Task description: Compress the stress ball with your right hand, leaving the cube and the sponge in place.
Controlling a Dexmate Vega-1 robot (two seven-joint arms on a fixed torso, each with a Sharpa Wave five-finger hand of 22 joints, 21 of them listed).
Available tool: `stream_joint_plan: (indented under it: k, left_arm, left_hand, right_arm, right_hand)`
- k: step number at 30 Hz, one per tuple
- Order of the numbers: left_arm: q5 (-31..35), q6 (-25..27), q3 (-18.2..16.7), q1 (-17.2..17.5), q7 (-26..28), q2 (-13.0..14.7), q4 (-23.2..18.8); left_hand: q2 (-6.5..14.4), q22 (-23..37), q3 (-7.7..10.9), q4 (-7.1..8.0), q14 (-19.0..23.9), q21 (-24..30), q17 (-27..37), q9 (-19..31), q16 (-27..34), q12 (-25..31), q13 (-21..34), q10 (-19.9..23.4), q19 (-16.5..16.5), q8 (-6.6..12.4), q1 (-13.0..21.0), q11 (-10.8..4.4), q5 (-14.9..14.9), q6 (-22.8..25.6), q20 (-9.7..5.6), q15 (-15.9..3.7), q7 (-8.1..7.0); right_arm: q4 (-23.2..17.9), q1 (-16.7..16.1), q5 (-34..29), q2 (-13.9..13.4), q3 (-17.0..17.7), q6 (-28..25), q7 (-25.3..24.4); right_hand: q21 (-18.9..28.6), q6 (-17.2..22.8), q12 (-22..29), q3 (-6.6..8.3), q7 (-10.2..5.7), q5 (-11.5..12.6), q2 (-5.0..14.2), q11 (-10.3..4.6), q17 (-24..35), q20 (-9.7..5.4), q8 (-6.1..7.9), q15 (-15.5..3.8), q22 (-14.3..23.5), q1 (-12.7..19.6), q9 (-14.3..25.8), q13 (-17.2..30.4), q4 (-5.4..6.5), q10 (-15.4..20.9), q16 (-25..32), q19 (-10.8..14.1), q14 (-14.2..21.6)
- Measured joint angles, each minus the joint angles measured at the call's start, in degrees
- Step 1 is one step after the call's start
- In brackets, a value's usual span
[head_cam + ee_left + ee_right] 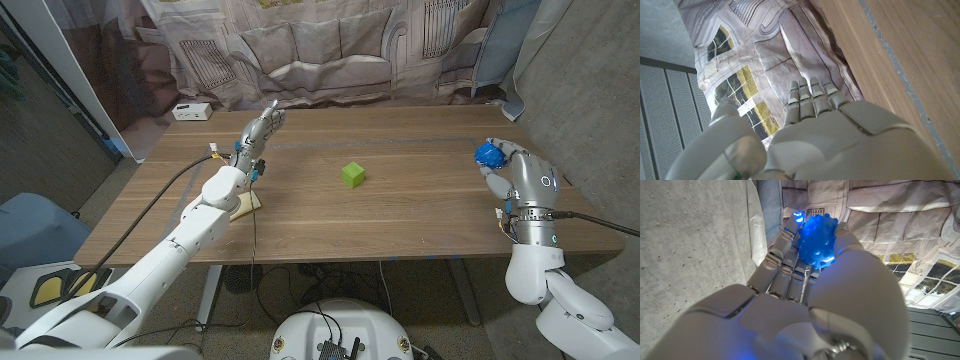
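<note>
A blue knobbly stress ball (487, 154) sits in my right hand (507, 163) at the table's right edge, lifted off the wood. In the right wrist view the stress ball (816, 243) is gripped between the thumb and the fingers (785, 260). A small green cube (352, 175) stands near the table's middle, apart from both hands. My left hand (259, 129) is raised over the left part of the table, fingers straight and together, holding nothing; the left wrist view shows that left hand (812, 125) extended toward the curtain. A pale sponge (244, 206) lies under my left forearm.
A white box (192, 111) sits at the table's far left corner. A printed curtain (330, 45) hangs behind the table (420, 220). A concrete wall stands close on the right side.
</note>
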Motion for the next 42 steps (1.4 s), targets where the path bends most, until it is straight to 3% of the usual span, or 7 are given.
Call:
stream_joint_plan:
  k: [5,10,29,33,38,42]
  left_arm:
    - [0.01,0.52,0.14,-0.41,-0.39,0.04,-0.02]
    - [-0.03,0.56,0.28,-0.76,-0.67,-0.09,0.46]
    - [-0.36,-0.33,0.73,-2.0,-1.28,-1.33,3.46]
    - [-0.36,-0.33,0.92,-2.37,-1.28,-1.52,4.03]
    - [-0.39,-0.47,1.16,-2.81,-1.77,-1.75,4.66]
    - [-0.42,-0.47,1.29,-3.05,-1.77,-1.89,5.0]
  left_hand:
    - [0.0,0.0,0.18,-0.18,0.0,0.0,0.0,0.0,0.0,0.0,0.0,0.0,0.0,0.0,0.0,0.0,0.0,0.0,0.0,0.0,0.0]
    - [0.0,0.0,0.24,-0.24,0.0,0.0,0.0,0.0,0.0,0.0,0.0,0.0,-0.31,0.0,0.0,0.0,0.0,0.0,0.3,0.0,0.0]
    - [0.0,0.0,0.24,-0.23,-0.01,0.0,0.0,0.0,0.0,0.0,0.0,0.0,-0.3,0.0,0.0,0.0,0.0,0.21,0.3,-0.01,-0.21]
    - [0.0,0.0,0.24,-0.23,-0.01,0.0,0.0,0.0,0.0,0.0,0.0,0.0,-0.3,-0.02,0.0,0.0,0.0,0.21,0.3,-0.01,-0.21]
    - [0.0,0.0,0.24,-0.23,-0.01,0.0,0.0,0.0,0.0,0.0,0.0,0.0,-0.3,-0.02,0.0,0.0,0.0,0.2,0.3,-0.01,-0.2]
    - [0.0,0.0,0.24,-0.23,-0.01,0.0,0.0,0.0,0.0,0.0,0.0,0.0,-0.3,-0.01,0.0,0.0,0.0,0.2,0.3,-0.01,-0.2]
  right_arm:
    - [-0.75,-0.71,0.09,-0.29,0.25,-0.35,0.28]
    - [-1.25,-0.94,0.2,-0.48,0.39,-0.83,0.99]
    - [-1.65,-0.59,0.28,-0.69,0.62,-1.31,1.59]
    - [-1.65,-0.59,0.28,-0.69,0.62,-1.32,1.39]
    - [-1.06,-0.26,0.23,-0.5,0.39,-1.18,0.55]
    - [-0.68,-0.11,0.16,-0.37,0.19,-1.08,0.02]
  right_hand:
    - [-1.12,-2.15,-0.08,-0.72,0.4,-0.21,-1.13,0.01,0.01,0.51,0.0,0.39,0.0,-1.43,0.01,0.0,0.22,-2.05,-0.78,-1.51,-1.63]
    - [-1.82,-4.56,-0.22,-1.07,1.09,-0.21,-1.37,1.03,0.01,0.51,-0.22,0.81,-0.28,-1.94,0.02,0.0,0.15,-3.87,-1.28,-2.75,-3.44]
    - [-2.66,-5.04,-0.11,-1.51,1.56,-0.21,-1.34,1.22,0.03,0.82,0.03,1.01,-0.28,-2.82,0.02,0.08,0.13,-4.68,-1.66,-3.05,-3.84]
    - [-2.88,-5.03,0.24,-0.95,1.55,-0.16,-1.14,1.2,0.15,0.6,0.36,1.01,-0.28,-2.61,0.02,0.08,-0.42,-4.65,-1.25,-2.83,-3.84]
    - [-2.88,-3.72,0.9,0.35,0.26,0.03,0.57,-0.35,0.63,-0.42,0.91,0.7,-0.1,0.2,0.02,0.21,-1.81,-3.1,-0.03,-1.38,-2.25]
    - [-2.88,-3.47,0.9,0.5,0.01,0.0,1.27,-0.73,0.96,-0.63,1.31,0.54,-0.1,0.92,0.02,0.24,-1.97,-2.72,0.29,-0.75,-1.51]
